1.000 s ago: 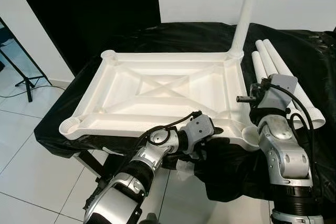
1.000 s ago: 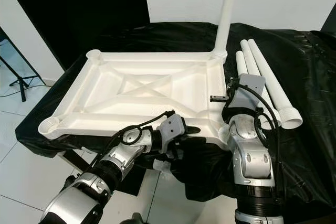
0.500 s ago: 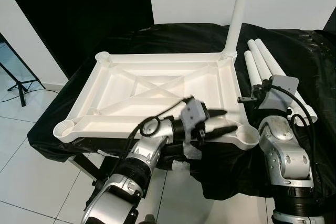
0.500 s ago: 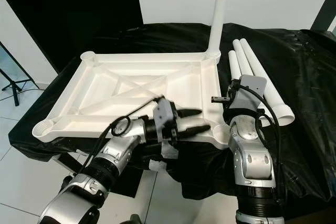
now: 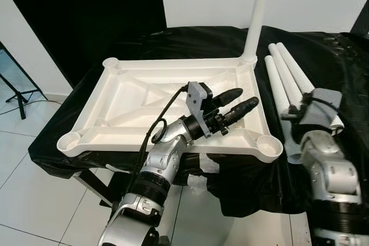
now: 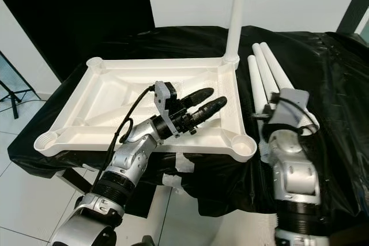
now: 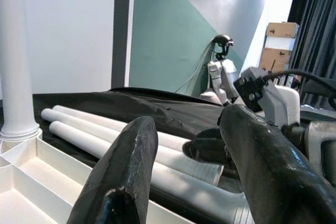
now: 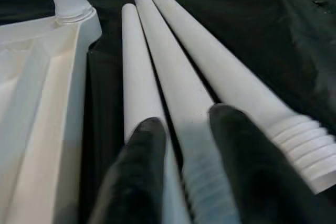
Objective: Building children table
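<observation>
The white tabletop [image 5: 144,93] lies upside down on a black cloth [image 5: 190,38], ribs up, with one leg [image 5: 256,10] standing upright in its far right corner socket. The other three sockets hold nothing. No writing can be read anywhere.

The left claw [image 5: 239,103] hovers over the tabletop's right side, fingers spread, gripping nothing — it points toward the three loose legs [image 5: 285,76] lying side by side on the cloth beyond the rim. The right claw [image 8: 186,145] sits right over those legs, fingers parted above their threaded ends, not pinching any.
</observation>
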You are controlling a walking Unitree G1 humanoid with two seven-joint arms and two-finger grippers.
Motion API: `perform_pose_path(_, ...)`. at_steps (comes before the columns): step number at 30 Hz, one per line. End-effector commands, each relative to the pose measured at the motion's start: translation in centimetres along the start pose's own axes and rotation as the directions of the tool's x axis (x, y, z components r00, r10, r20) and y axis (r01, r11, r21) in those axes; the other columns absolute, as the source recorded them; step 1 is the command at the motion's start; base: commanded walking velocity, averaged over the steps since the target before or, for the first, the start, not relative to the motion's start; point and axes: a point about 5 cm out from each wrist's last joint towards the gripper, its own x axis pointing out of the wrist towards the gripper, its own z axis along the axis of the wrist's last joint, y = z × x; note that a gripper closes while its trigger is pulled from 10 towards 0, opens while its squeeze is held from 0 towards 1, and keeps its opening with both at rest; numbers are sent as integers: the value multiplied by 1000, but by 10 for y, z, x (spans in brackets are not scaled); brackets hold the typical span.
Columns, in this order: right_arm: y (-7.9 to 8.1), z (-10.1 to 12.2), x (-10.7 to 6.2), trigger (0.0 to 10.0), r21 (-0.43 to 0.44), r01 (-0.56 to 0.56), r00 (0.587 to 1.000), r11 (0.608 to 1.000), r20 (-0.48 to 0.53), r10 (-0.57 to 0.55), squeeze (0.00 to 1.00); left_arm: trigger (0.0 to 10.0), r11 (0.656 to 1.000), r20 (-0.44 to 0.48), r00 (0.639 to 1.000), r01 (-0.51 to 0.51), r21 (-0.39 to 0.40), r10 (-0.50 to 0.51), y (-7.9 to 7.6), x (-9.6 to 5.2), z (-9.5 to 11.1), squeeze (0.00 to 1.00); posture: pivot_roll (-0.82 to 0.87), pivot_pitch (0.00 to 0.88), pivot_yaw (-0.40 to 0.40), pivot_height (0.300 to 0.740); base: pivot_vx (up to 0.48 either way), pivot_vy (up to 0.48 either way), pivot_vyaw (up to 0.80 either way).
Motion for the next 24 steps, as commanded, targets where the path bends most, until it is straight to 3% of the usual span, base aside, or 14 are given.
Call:
perform_pose_path(1,5,-2,2,10000,1,-38,999,999,-29,38,1000,10000,1000,-24,1000,-5,5,5,-1,-1,-3,0,84,0,41,740,0,0,0)
perform_pose_path(4,8,-3,5,10000,-22,-85,994,996,-69,83,1000,10000,1000,-35,999,-7,0,7,-4,0,-3,0,86,0,37,740,0,0,0)
perform_pose_path(5,10,-5,7,10000,-18,-119,989,993,-95,117,0,10000,1000,-36,999,-8,-6,8,-5,1,-3,0,92,0,31,740,0,0,0)
perform_pose_path(12,16,2,17,10000,3,-223,964,975,-150,221,0,10000,1000,-56,998,-29,9,30,-7,1,-8,0,104,0,22,740,0,0,0)
perform_pose_path(24,13,-9,26,10000,-16,-209,927,978,-322,192,0,10000,999,-75,996,-47,24,49,-9,2,-10,0,118,0,10,740,0,0,0)
